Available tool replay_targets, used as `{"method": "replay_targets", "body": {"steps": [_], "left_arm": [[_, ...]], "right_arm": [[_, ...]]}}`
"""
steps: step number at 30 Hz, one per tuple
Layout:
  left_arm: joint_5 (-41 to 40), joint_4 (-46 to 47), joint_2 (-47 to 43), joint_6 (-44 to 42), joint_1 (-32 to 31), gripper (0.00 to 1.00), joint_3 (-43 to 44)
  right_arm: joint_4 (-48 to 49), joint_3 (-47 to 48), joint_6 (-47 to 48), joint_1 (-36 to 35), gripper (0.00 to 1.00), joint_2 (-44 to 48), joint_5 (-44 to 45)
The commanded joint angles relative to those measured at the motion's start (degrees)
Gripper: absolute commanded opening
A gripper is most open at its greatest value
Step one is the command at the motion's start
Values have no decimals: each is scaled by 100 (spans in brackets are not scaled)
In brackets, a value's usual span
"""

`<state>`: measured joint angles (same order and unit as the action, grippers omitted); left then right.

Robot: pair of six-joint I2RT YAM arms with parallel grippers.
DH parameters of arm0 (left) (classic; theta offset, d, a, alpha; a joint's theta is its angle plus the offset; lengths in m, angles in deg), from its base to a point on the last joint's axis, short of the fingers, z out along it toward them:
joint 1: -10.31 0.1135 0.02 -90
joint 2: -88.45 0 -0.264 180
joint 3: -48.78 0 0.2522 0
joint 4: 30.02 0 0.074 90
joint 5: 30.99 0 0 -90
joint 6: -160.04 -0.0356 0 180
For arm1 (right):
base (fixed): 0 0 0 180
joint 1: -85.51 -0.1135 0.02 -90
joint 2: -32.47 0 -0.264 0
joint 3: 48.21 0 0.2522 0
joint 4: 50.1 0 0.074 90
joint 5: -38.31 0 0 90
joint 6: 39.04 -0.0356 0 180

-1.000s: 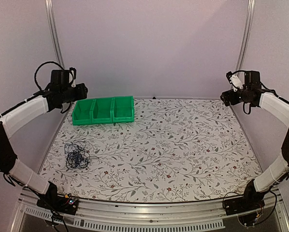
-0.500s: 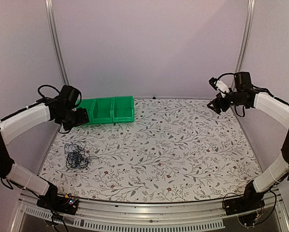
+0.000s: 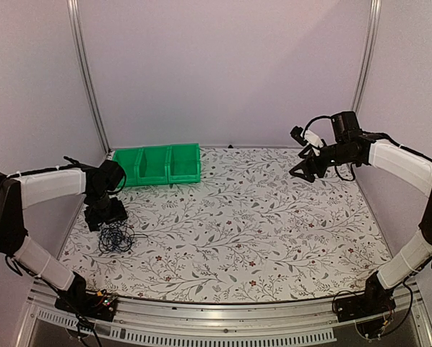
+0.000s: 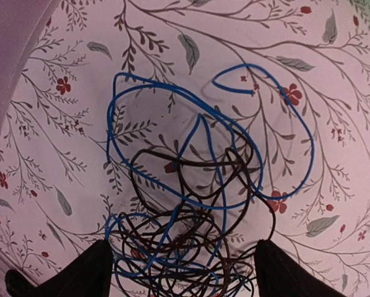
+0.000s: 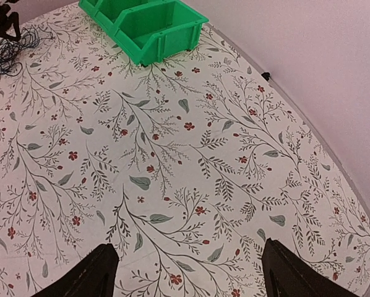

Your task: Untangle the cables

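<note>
Two grippers, both mine, stand released with jaws spread wide. The left gripper (image 4: 182,277) hangs just over the cables (image 3: 115,237). They are a loose tangle of thin blue and dark wires at about 8 o'clock on the table (image 3: 274,217), close to its left edge and the side wall (image 3: 28,108). From the left wrist, my two dark fingertips flank the near part of the tangle. Blue loops spread away toward 12 and 2 o'clock. Whether the tips touch the wires I cannot tell.

The right gripper (image 3: 306,169) is held above the table at about 2 o'clock, well apart from the cables and near the right wall. Between the two grippers the patterned surface runs unbroken, from the tangle toward 3 o'clock and forward to the near aluminium rail (image 3: 216,318).

At 11 o'clock a green bin (image 3: 154,165) of three compartments in a row sits by the far edge. It is apart from the tangle. The compartment seen from the right wrist shows only green walls and floor.

The surface is a pale cloth printed with grey branches and small red flowers. Plain pale walls and two metal uprights (image 3: 86,72) close the space.
</note>
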<state>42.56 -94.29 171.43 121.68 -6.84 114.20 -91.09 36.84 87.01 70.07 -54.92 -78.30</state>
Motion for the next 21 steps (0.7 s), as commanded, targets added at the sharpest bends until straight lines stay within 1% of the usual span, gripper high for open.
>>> {"method": "replay_targets", "body": {"steps": [1,3,6,8,11,13,16,19,21], "left_arm": [[177,551,327,-158,148,79,-104],[510,1058,426,-353,138,75,-148],[1204,1977,372,-615,14,64,-301],[1709,2541,420,-784,-149,60,-305],[2254,2937,662,-935,-445,58,-121],[2575,3122,814,-1219,-662,57,87],[2833,3006,882,-1770,-801,57,489],[2390,2247,720,-2165,-769,60,824],[2070,2024,500,-2380,-754,61,880]], "right_arm": [[-109,-107,7,-11,84,6,-131],[-94,-113,7,-3,84,3,-110],[-107,-123,3,-11,85,3,-57],[-108,-143,27,-5,85,8,-10],[-112,-176,49,-11,85,20,56],[-121,-176,65,-11,85,21,68],[-147,-160,77,-6,85,22,86],[-206,-106,124,-9,85,4,37],[-226,-68,161,-11,85,-17,-22]]}}
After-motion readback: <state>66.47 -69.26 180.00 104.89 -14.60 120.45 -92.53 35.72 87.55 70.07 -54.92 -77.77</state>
